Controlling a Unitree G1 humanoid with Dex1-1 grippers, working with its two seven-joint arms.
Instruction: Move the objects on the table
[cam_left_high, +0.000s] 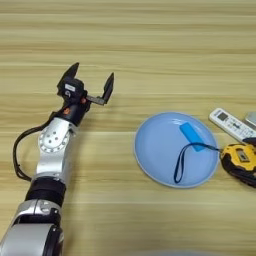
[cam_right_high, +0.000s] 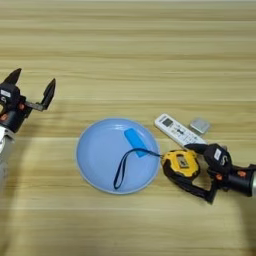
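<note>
On light wooden table (cam_right_high: 130, 45): tape measure (cam_right_high: 181, 164) between open fingers of right gripper (cam_right_high: 200, 170) beside light-blue plate (cam_right_high: 100, 160) toward right edge, strap across plate; left gripper (cam_left_high: 90, 82) released, idle; move unfinished.

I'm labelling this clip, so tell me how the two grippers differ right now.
The left gripper hovers open over bare table, holding nothing; the right gripper sits around the tape measure beside the plate. The left gripper points away from the robot, the right points inward toward the plate. Both have two black fingers.
</note>
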